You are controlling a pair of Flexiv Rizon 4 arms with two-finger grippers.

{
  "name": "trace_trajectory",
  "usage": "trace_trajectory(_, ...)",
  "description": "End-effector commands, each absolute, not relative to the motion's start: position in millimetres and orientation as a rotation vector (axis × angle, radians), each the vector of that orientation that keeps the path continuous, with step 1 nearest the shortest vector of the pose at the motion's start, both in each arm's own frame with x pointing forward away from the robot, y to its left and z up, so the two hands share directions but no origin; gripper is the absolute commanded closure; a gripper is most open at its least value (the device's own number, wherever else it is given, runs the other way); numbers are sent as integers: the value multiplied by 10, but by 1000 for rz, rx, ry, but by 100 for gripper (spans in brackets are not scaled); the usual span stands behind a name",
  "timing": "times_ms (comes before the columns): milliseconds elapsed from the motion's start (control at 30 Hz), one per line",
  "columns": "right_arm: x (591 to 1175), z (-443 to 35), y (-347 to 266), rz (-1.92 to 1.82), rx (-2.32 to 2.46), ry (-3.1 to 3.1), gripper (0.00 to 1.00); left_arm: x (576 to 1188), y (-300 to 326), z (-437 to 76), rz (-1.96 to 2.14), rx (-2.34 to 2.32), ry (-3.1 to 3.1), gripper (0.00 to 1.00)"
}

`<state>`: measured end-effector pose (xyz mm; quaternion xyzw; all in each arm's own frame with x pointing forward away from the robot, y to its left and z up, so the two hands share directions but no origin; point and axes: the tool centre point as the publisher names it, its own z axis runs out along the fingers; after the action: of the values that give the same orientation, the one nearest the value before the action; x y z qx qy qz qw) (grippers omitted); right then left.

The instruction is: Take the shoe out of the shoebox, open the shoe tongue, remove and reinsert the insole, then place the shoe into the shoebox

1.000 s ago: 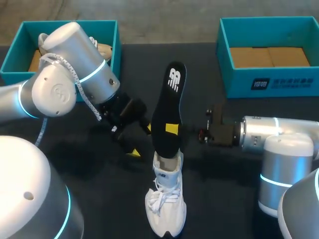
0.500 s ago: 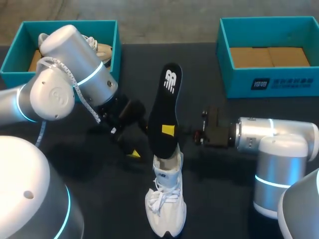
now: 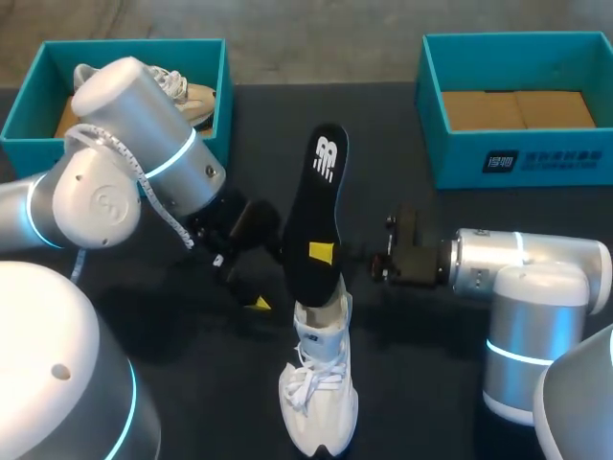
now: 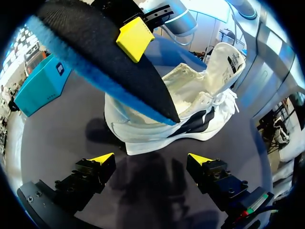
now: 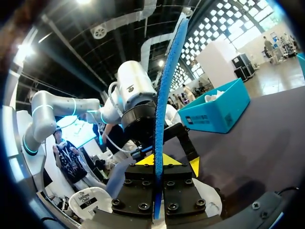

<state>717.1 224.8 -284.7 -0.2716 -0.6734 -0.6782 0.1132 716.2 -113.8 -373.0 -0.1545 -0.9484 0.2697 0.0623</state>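
The white sneaker [image 3: 319,393] stands on the dark table [image 3: 431,383] in the near middle, toe toward the near edge, laces loose and tongue pulled open. The black insole [image 3: 316,220] is held above its mouth, steeply tilted and leaning toward the far side. Its lower end is still outside the shoe's opening. In the left wrist view the insole [image 4: 109,71] shows a blue underside above the sneaker [image 4: 190,109].

The right claw [image 3: 324,253] comes in from the right and pinches the insole low down, one yellow tip flat on its black face. In the right wrist view that claw [image 5: 159,160] is pressed together on the insole's thin blue edge [image 5: 167,95].

The left claw [image 4: 151,162] is spread wide with nothing between its tips, just left of the sneaker and low over the table.

A teal shoebox [image 3: 206,57] at the far left holds another shoe [image 3: 187,94]. A second teal shoebox [image 3: 517,144] sits at the far right and shows a brown cardboard floor.
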Motion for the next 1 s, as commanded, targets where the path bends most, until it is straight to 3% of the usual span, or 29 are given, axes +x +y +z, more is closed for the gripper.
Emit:
trace_trajectory(33,7165,-2831,2238,-1990,-803,-1982,100,7154,-1108,-3738,829,-471,-2862,0)
trace_trajectory(1000,7300,-2845,2118,-1962,-716,-2031,100,7156,-1092,-3698,826,-514,-2842,0)
